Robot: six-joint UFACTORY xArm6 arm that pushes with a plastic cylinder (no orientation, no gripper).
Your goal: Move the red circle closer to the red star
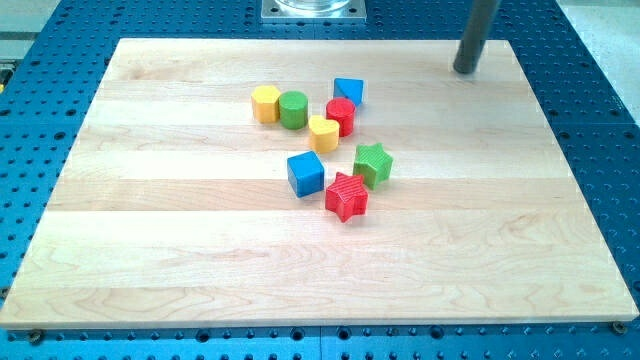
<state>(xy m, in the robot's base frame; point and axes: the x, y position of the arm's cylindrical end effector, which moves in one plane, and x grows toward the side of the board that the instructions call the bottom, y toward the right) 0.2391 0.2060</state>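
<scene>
The red circle [342, 114] is a short red cylinder near the board's middle top, touching a blue triangle [349, 91] above it and a yellow block [323, 133] at its lower left. The red star [346, 196] lies lower, below the green star [373, 164] and right of the blue cube [305, 173]. My tip [465, 70] rests near the board's top right, well to the right of and above the red circle, apart from all blocks.
A yellow hexagon-like block [265, 103] and a green cylinder [293, 109] sit side by side left of the red circle. The wooden board [150, 260] lies on a blue perforated table. A metal mount [313, 9] shows at the view's top.
</scene>
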